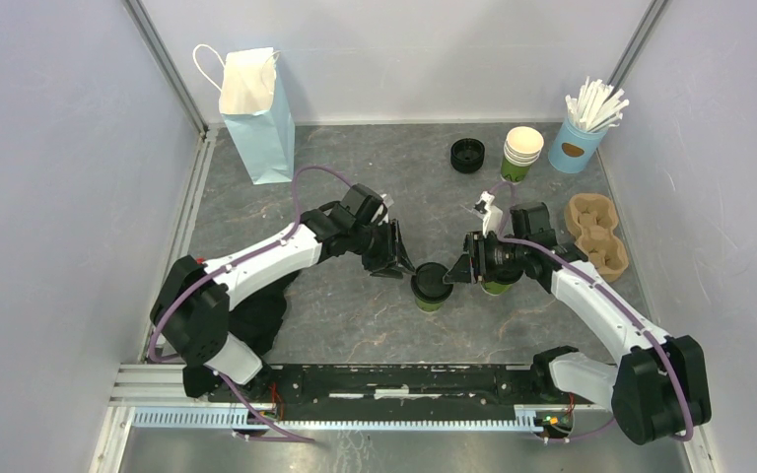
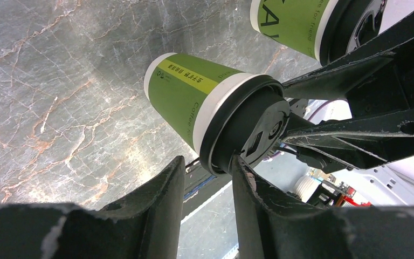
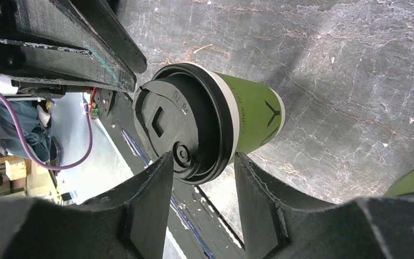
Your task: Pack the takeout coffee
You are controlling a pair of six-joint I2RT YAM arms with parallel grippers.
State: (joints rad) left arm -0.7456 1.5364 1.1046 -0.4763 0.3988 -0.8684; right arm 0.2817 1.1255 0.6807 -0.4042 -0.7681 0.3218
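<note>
Left tool (image 1: pixel 401 265) and right tool (image 1: pixel 456 272), both half open and empty, flank one lidded coffee cup (image 1: pixel 432 287); the second cup (image 1: pixel 499 288) stands beside the right tool.

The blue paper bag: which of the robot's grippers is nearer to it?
Left. The left gripper sits right of the blue paper bag and nearer the robot; the right gripper is farther right, past the lidded cup between them.

Lidded cup (image 2: pixel 186 100) — "Coffee"; second cup (image 2: pixel 296 21) — "for friend".
</note>
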